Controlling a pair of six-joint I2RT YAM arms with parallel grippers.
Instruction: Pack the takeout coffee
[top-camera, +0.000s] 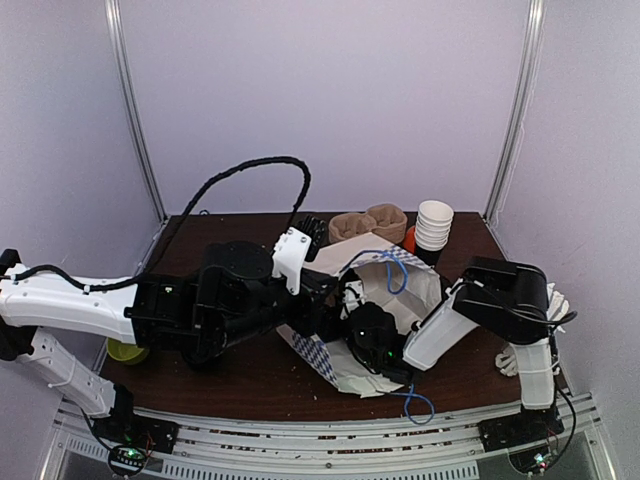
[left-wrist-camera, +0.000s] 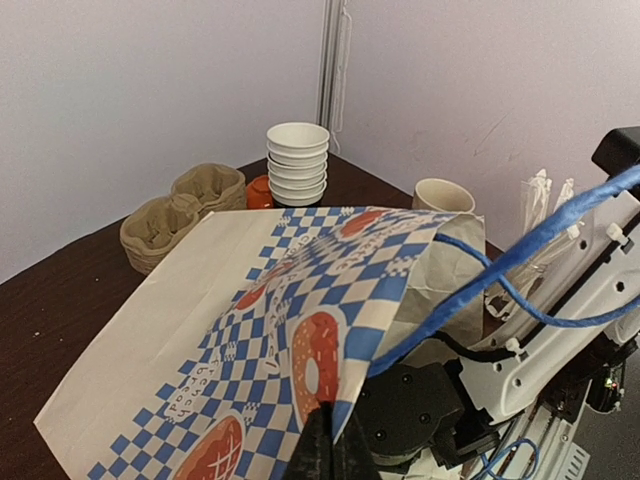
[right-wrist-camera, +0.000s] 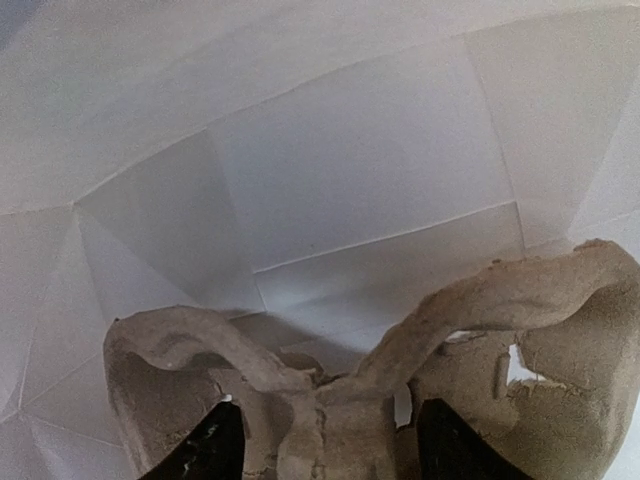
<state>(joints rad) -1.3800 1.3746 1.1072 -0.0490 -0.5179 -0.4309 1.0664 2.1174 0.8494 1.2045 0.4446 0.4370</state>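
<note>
The takeout coffee cup with the black lid shows in no view. A paper bag (top-camera: 345, 255) with blue checks and doughnut prints lies on its side on the brown table, its mouth toward the right arm. My left gripper (left-wrist-camera: 330, 448) is shut on the bag's upper rim (left-wrist-camera: 345, 400) and holds the mouth up; it also shows from above (top-camera: 335, 300). My right gripper (top-camera: 375, 335) is inside the bag (right-wrist-camera: 230, 180). There its fingers (right-wrist-camera: 205, 445) straddle the middle ridge of a brown pulp cup carrier (right-wrist-camera: 330, 420) without gripping it.
At the back stand more pulp carriers (top-camera: 365, 222), a tall stack of lidless white cups (top-camera: 434, 225), a red object (left-wrist-camera: 260, 192) and a cream mug (left-wrist-camera: 443, 195). Blue bag handles (left-wrist-camera: 520, 250) loop over the right arm. White wrapped packets (top-camera: 520, 355) lie at the right.
</note>
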